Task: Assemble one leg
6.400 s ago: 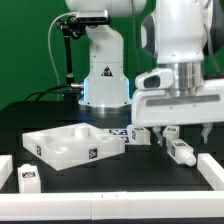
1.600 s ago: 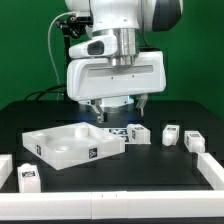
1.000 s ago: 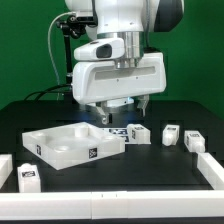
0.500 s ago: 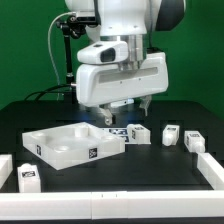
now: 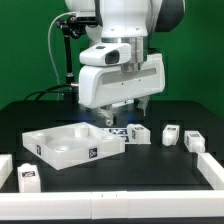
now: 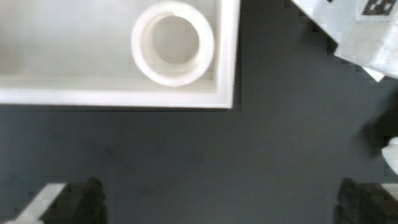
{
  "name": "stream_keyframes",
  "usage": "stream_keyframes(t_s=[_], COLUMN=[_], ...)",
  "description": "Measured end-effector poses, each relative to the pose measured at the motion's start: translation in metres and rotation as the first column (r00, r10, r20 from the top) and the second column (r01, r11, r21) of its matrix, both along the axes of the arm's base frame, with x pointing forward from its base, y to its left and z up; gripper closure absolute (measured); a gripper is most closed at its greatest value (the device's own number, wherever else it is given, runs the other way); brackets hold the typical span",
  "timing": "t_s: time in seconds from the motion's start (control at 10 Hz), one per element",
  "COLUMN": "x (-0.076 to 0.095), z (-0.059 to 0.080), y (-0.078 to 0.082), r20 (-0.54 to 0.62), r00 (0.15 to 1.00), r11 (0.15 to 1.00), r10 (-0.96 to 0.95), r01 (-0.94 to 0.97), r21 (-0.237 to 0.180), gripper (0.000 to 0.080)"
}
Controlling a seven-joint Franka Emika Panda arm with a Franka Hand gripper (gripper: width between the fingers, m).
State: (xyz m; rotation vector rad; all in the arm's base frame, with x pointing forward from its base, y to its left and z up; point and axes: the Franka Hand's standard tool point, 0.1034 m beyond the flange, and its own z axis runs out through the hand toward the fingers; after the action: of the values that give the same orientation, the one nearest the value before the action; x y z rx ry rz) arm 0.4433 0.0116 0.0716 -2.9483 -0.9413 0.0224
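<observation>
Several small white legs with tags lie on the black table: one (image 5: 137, 133) next to the tray-like part, two (image 5: 170, 133) (image 5: 191, 140) at the exterior view's right, and one (image 5: 28, 178) at the front left. My gripper (image 5: 124, 110) hangs open and empty above the table, just behind the first leg and beside the right corner of the large white square part (image 5: 70, 148). In the wrist view my gripper (image 6: 222, 200) has its dark fingers (image 6: 71, 200) wide apart over bare black table. That part's corner and its round socket (image 6: 175, 45) lie ahead of them.
Long white edge bars run along the front (image 5: 110, 210) and the exterior view's right (image 5: 212, 170). The marker board (image 5: 114, 129) lies behind the large white square part, and a white piece with tags (image 6: 365, 35) shows at the wrist view's edge. The robot base (image 5: 100, 85) stands behind.
The arm has swung from the exterior view's right, where it hung low over the legs, to above the middle. Over the last second it drifted slightly to the right. It holds nothing.
</observation>
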Motion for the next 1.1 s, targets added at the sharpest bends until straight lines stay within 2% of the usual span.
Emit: stream_keyframes(t_s=[0.2, 0.4, 1.1], x=[-0.0003, -0.0038, -0.0038], z=[-0.0006, -0.0082, -0.0082], y=[-0.0002, 0.0084, 0.0084], r20=[-0.001, -0.022, -0.022], r00=[1.0, 0.992, 0.992], r11=[1.0, 0.992, 0.992], r10=[0.0, -0.126, -0.126], r01=[0.0, 0.125, 0.125], r21=[0.0, -0.021, -0.021], gripper=[0.015, 0.015, 0.015])
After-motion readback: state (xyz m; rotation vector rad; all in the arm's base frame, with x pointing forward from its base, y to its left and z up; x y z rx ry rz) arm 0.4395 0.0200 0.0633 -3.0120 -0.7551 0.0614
